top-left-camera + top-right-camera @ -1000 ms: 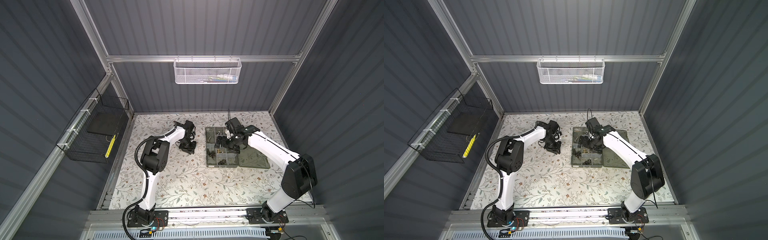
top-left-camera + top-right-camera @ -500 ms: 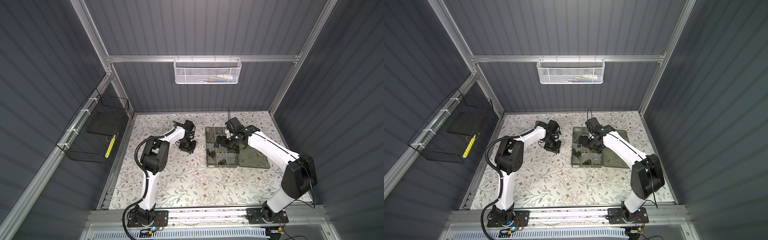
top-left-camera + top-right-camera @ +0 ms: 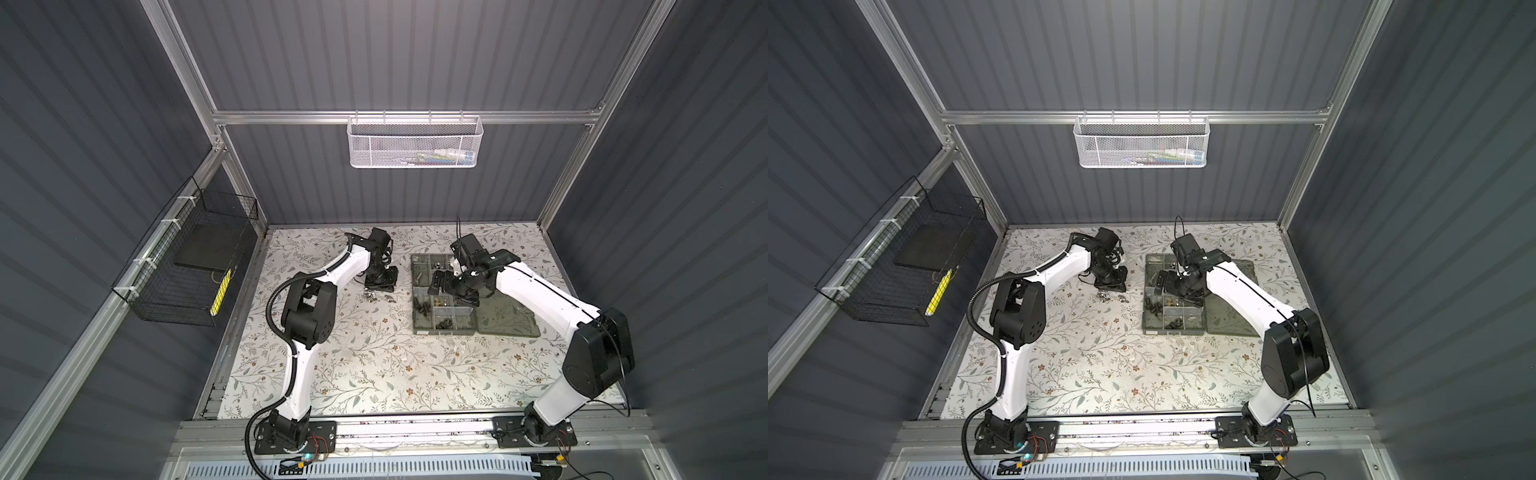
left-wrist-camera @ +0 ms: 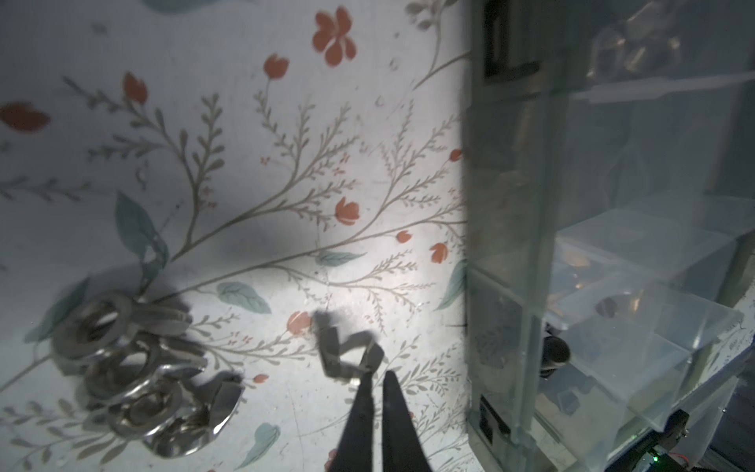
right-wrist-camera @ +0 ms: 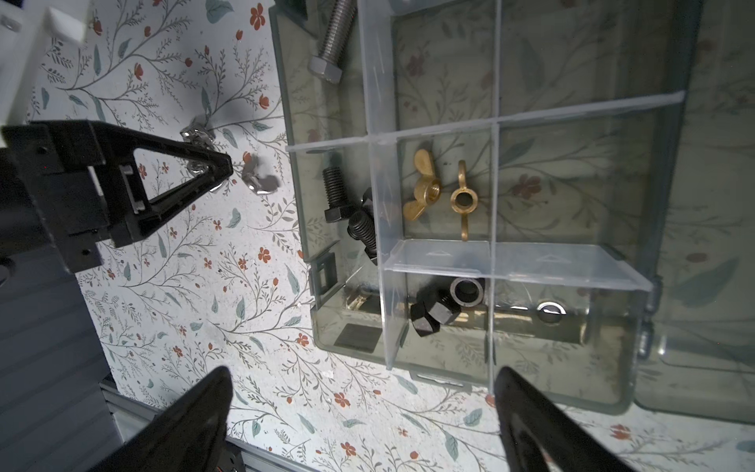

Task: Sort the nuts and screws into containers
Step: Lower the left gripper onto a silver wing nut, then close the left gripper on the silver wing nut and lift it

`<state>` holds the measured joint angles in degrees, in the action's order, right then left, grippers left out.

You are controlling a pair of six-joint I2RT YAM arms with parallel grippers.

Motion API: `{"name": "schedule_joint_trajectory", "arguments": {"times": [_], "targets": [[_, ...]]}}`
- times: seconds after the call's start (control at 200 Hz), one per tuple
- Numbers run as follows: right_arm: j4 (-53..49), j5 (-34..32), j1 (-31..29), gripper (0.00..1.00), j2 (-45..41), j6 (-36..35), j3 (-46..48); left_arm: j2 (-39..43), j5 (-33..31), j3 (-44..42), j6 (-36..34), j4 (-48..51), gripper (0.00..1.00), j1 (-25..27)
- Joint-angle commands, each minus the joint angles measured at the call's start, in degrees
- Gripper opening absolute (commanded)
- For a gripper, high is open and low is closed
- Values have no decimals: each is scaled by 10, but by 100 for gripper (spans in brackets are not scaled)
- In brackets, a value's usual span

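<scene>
Loose silver pieces (image 3: 376,296) (image 3: 1111,296) lie on the floral table just left of the organiser (image 3: 444,332) (image 3: 1175,332). My left gripper (image 4: 378,374) (image 3: 380,286) is just above the table near them, shut. Its fingertips are clear of a silver wing nut (image 4: 347,355) (image 5: 259,182), and nothing shows between the jaws. A heap of silver washers and nuts (image 4: 122,359) lies beside it. The compartments hold a silver bolt (image 5: 333,41), black bolts (image 5: 347,204), brass wing nuts (image 5: 425,190) and black nuts (image 5: 433,312). My right gripper (image 5: 363,372) (image 3: 451,291) hovers open over the organiser, empty.
The organiser's lid (image 3: 509,316) lies flat, open to the right. A white mesh basket (image 3: 415,141) hangs on the back wall. A black wire basket (image 3: 187,266) hangs on the left wall. An aluminium rail (image 3: 415,428) runs along the table's front edge.
The left gripper's jaws have come together beside the wing nut. The left arm has moved up and toward the back wall, the right arm stays about where it was, and the right gripper stays wide open.
</scene>
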<state>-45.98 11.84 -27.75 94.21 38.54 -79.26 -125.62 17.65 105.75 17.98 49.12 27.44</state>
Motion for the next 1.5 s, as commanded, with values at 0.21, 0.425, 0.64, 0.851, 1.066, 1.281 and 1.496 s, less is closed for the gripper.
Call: {"name": "schedule_joint_trajectory", "arguments": {"times": [0.21,0.425,0.64,0.851,1.066,1.281,1.496], "targets": [[-21,10,27,99,-28,3,-20,14,35,71,57,-8,12,16],[-21,8,27,99,-42,-2,3,42,16,-8,45,-2,34,16],[-17,13,27,99,-46,-1,17,56,-42,-74,6,2,44,18],[-18,21,27,99,-47,-3,23,31,-75,-76,-29,4,46,25],[-26,18,26,99,-57,-8,30,-8,-85,-39,-43,4,43,41],[-32,12,27,99,-68,-12,41,-42,-124,2,-87,39,40,72],[-34,9,28,99,-71,-15,45,-42,-166,-16,-95,48,36,72]]}}
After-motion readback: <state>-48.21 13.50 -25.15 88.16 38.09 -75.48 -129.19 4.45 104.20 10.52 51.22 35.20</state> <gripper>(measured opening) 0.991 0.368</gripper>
